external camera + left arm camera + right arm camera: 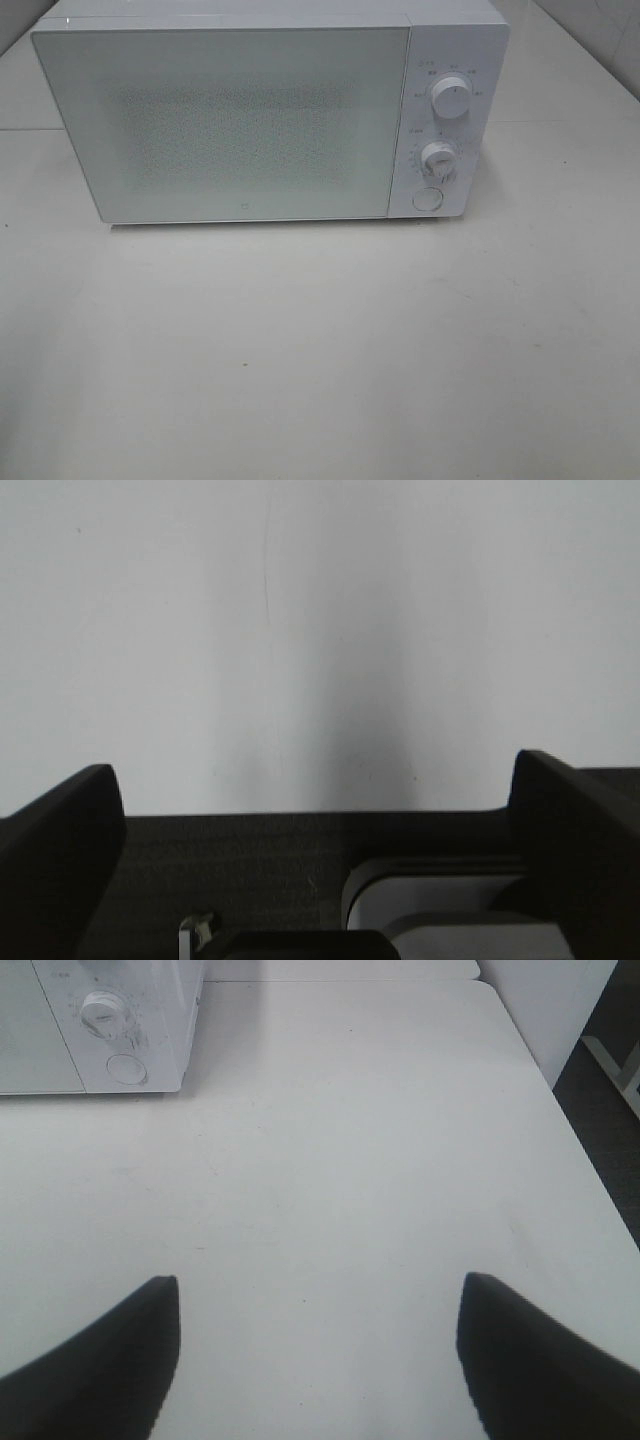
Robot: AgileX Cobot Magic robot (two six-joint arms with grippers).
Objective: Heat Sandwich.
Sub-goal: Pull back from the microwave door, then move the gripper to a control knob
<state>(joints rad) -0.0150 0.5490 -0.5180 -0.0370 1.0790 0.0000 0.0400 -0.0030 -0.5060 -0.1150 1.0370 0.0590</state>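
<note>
The sandwich is out of view in every frame. A white microwave (pixel 250 115) stands at the back of the table with its door shut; two dials and a round button (pixel 428 199) sit on its right panel. Neither arm shows in the exterior high view. My left gripper (pixel 315 790) is open, dark fingers (pixel 60 840) spread wide over a plain white surface, nothing between them. My right gripper (pixel 320 1305) is open above bare tabletop, with the microwave's lower dial (pixel 100 1010) and button (pixel 127 1066) ahead of it.
The white table (pixel 320 350) stretches in front of the microwave. In the right wrist view the table's edge (pixel 590 1160) drops to a dark floor, with a white cabinet (pixel 550 1010) beyond. Dark foam matting (pixel 250 870) lies under the left gripper.
</note>
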